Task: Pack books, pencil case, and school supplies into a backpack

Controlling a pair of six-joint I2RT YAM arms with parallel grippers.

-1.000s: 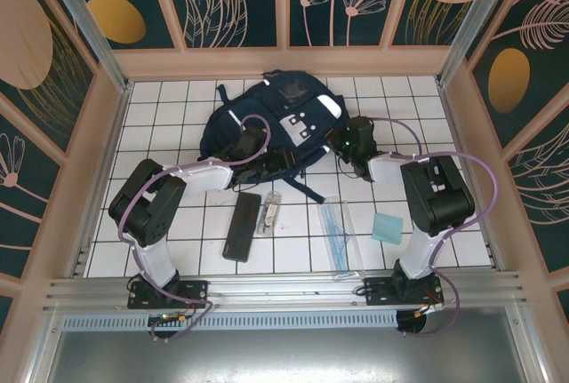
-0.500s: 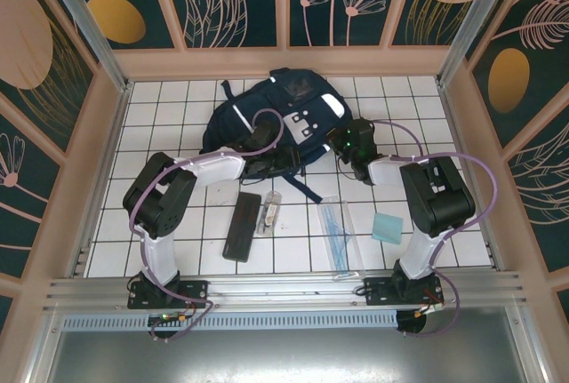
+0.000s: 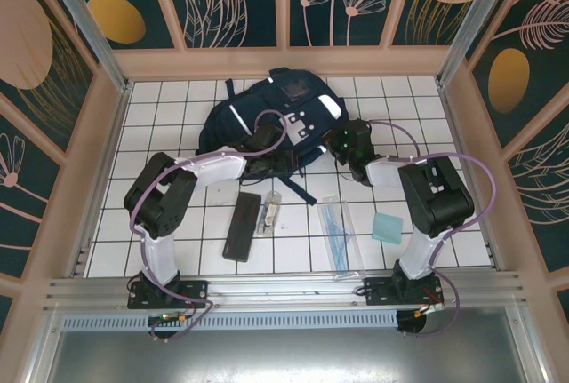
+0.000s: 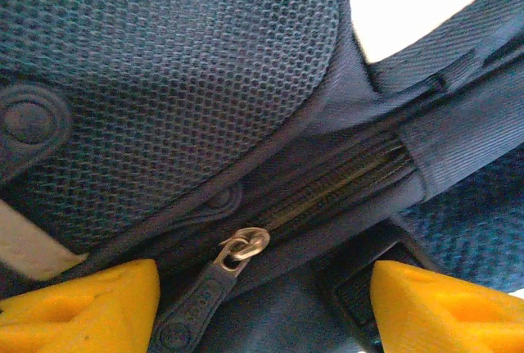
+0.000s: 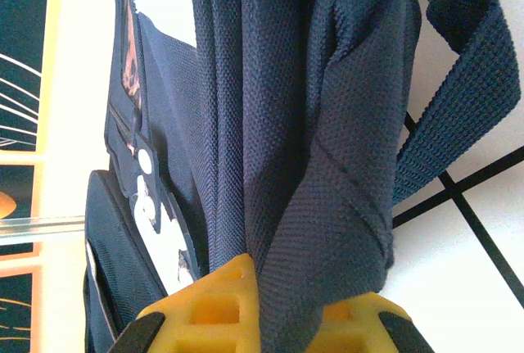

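On the white tiled floor (image 3: 200,245), nearest the arm bases, the black pencil case (image 3: 242,226) lies at about 7 o'clock from the floor's middle, its long side running near to far. Just beside it, at its 2 o'clock, lies the small clear tube (image 3: 269,211). The clear ruler set (image 3: 336,230) lies at about 5 o'clock from the middle. The light-teal pad (image 3: 388,227) sits apart from the ruler set at its 3 o'clock, close to the right arm.

Farther out, the navy backpack (image 3: 267,116) lies at 12 o'clock, near the far wall. The left gripper (image 3: 277,163) is at the backpack's near edge, around its 6 o'clock. In the left wrist view its yellow fingers (image 4: 82,308) stand spread. The metal zipper pull (image 4: 239,246) lies between them and touches neither.

The right gripper (image 3: 343,145) is at the backpack's 4 o'clock corner. In the right wrist view its yellow fingers (image 5: 213,304) are pressed together on a fold of the backpack's navy fabric, pinching it. A dark strap (image 5: 475,66) hangs toward 2 o'clock over the white tiles.
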